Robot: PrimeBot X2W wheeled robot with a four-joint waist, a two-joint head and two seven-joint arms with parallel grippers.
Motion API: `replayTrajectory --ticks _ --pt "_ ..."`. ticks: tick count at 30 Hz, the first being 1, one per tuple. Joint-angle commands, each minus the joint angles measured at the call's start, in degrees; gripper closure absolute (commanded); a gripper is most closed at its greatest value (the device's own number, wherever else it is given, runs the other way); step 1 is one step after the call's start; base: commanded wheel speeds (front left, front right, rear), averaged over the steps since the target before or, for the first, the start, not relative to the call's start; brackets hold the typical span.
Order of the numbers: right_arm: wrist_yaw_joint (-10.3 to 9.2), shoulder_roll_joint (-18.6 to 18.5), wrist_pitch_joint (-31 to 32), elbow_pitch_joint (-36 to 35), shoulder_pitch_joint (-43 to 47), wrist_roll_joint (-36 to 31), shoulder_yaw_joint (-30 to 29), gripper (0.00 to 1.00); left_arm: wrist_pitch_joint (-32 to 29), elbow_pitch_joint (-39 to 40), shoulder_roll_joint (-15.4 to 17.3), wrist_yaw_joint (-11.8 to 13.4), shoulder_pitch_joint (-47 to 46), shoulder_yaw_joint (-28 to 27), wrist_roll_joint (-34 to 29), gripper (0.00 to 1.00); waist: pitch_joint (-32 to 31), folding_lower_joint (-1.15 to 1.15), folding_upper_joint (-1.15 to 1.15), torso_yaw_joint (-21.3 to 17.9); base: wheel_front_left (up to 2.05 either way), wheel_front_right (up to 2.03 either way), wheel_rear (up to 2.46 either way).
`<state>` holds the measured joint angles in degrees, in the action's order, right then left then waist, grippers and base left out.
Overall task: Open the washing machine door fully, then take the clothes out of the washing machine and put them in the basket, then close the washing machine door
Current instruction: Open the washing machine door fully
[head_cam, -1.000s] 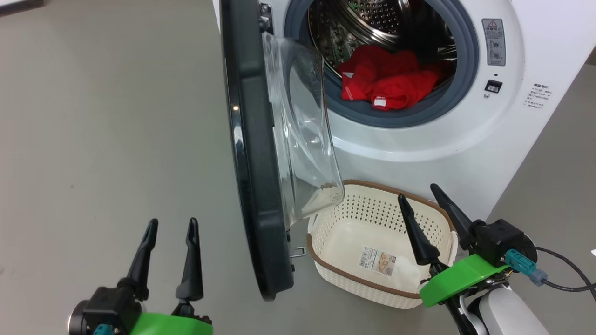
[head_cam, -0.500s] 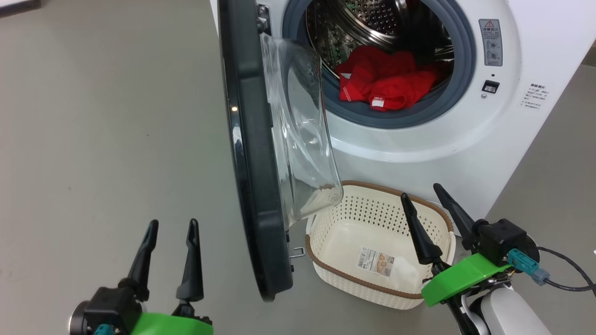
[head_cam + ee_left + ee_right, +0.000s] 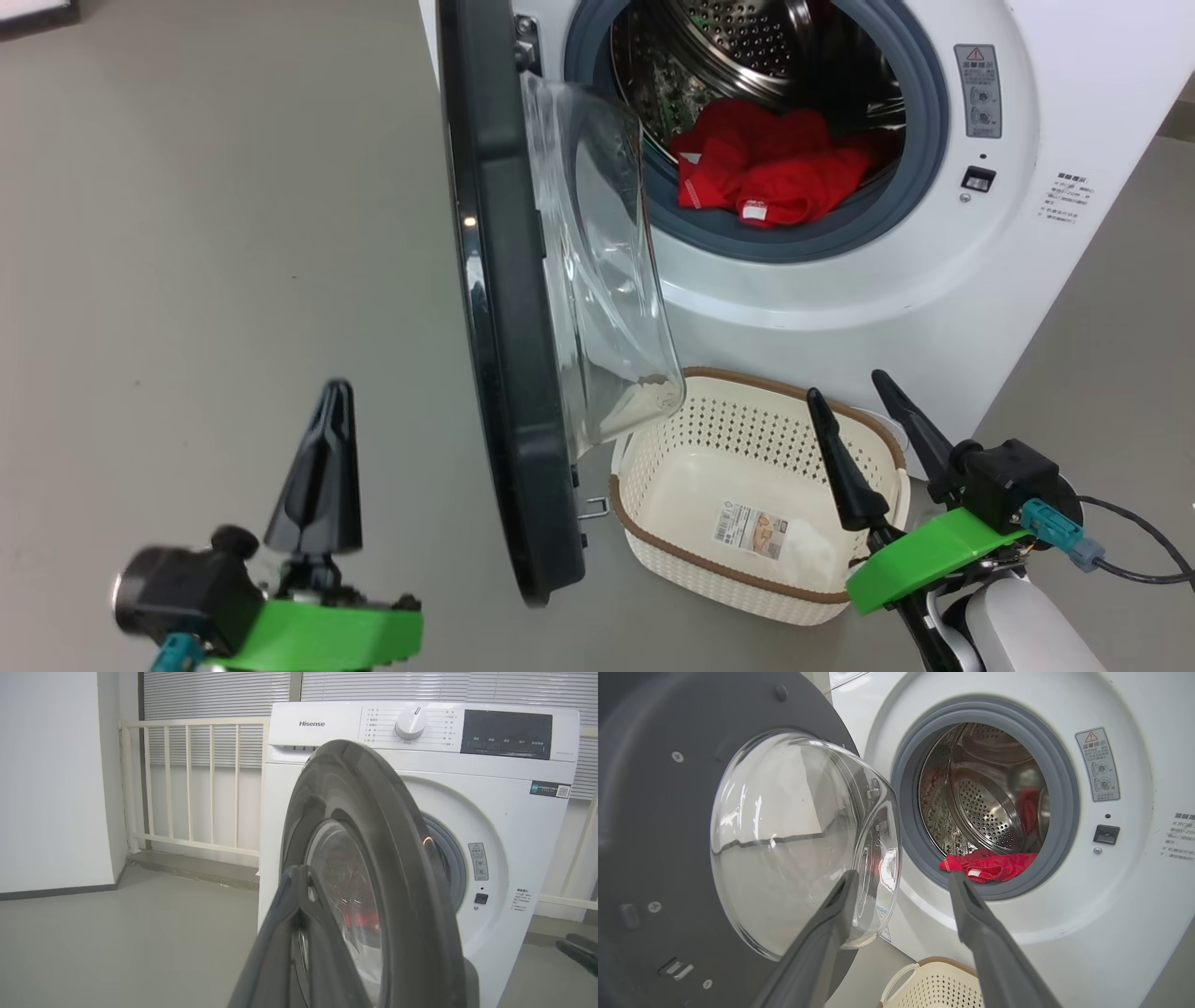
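The robot's left gripper and right gripper each carry two long, tapering black fingers on a black block set over a bright green plate. A teal connector trailing a black cable plugs in at the right wrist, above a glossy white forearm.

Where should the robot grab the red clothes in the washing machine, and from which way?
Probably the bunched front edge of the red clothes, by the white label: it lies nearest the grey ring. Come straight in from the front, a bit from the right, because the door stands open on the left.
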<state>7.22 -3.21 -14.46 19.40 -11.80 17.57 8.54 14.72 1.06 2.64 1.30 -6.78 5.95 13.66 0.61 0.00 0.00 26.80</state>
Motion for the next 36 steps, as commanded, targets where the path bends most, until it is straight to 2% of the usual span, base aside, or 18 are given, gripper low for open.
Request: replayTrajectory --ticks 1,8,13,18,25,30,36 --pt "0.26 0.33 -0.53 -1.34 -0.7 0.14 1.17 0.0 0.28 2.48 0.34 -0.6 -3.06 -1.89 -0.85 1.0 -0.11 0.0 0.0 -0.02 0.0 0.0 0.0" --pt "0.26 0.33 -0.53 -0.96 -0.69 0.1 1.42 0.0 0.28 7.34 0.27 -1.95 -8.15 0.43 -0.05 1.0 -0.43 0.0 0.0 -0.26 0.0 0.0 0.0" --pt "0.26 0.33 -0.53 -0.7 -0.84 0.05 1.63 0.0 0.28 8.54 0.26 -2.4 -10.64 4.42 -1.34 1.0 -0.54 0.0 0.0 -0.7 0.0 0.0 0.0" --pt "0.26 0.33 -0.53 -0.4 -0.55 0.37 1.63 0.0 -1.27 8.51 0.25 -2.87 -11.43 8.6 1.0 1.0 -0.72 0.0 0.0 -1.18 0.0 0.0 0.0" --pt "0.26 0.33 -0.53 -0.16 -0.3 0.37 1.05 0.0 -6.44 4.88 0.24 -3.73 -10.5 13.25 2.89 1.0 -0.81 0.0 0.0 -1.65 0.0 0.0 0.0" --pt "0.26 0.33 -0.53 -0.08 -0.45 0.31 1.07 0.0 -10.09 1.85 0.24 -4.73 -9.3 15.93 7.11 1.0 -0.71 0.0 0.0 -1.9 0.0 0.0 0.0" --pt "0.26 0.33 -0.53 -0.12 -0.35 0.24 0.88 0.0 -12.74 -1.1 0.28 -4.04 -8.11 16.77 8.12 1.0 -0.37 0.0 0.0 -1.76 0.0 0.0 0.0"
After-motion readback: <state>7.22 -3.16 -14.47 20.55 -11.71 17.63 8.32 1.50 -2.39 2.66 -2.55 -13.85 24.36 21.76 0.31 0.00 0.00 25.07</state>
